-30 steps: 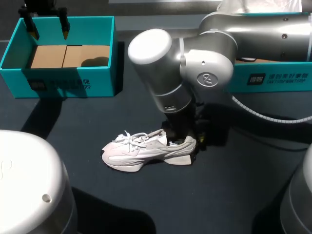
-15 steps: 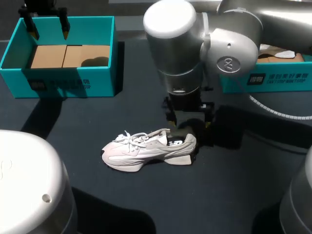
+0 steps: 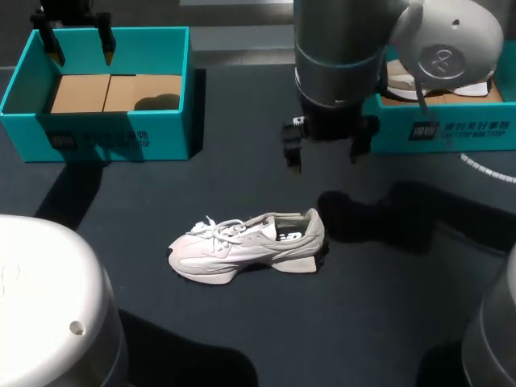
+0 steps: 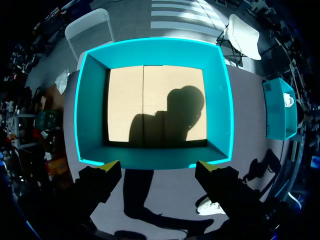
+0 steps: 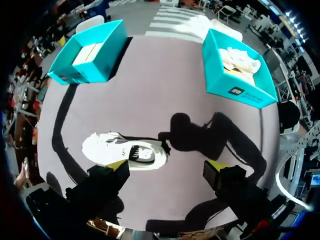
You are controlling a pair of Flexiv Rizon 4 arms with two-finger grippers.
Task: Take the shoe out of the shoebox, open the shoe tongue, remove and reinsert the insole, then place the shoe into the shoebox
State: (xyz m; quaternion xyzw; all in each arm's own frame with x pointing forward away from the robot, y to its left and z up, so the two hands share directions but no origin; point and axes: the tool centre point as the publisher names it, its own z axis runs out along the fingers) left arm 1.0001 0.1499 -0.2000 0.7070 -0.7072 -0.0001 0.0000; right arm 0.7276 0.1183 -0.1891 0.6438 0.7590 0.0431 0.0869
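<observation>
- The white sneaker (image 3: 246,246) stands on its sole in the middle of the table (image 3: 363,322), out of either box, toe towards our left side and heel towards our right. Its laces look loose, and a dark insole seems to lie inside the collar.
- We judge the work on the tongue and insole to be the step in hand. To do it well we should come straight down over the collar and take the tongue or the insole's heel edge, not the padded rim. The other arm should steady the toe, since a light shoe will likely slide or tip under a one-sided pull.
- Our right gripper (image 3: 322,160) hangs above and beyond the heel, fingers apart and holding nothing. It would need lining up over the opening before it descends.
- Behind it the second teal shoebox (image 3: 451,133) holds something white; we cannot tell what.
- Farthest off, our left gripper (image 3: 81,56) hovers over the empty teal shoebox (image 3: 113,137), fingers apart, too far from the sneaker to brace it yet.
- A second ago the right gripper's fingers were down at the heel opening. Half a second ago they were just above it, and now the arm has lifted clear and swung back towards the second box.
- The sneaker has not shifted, and the left gripper has kept its place.
</observation>
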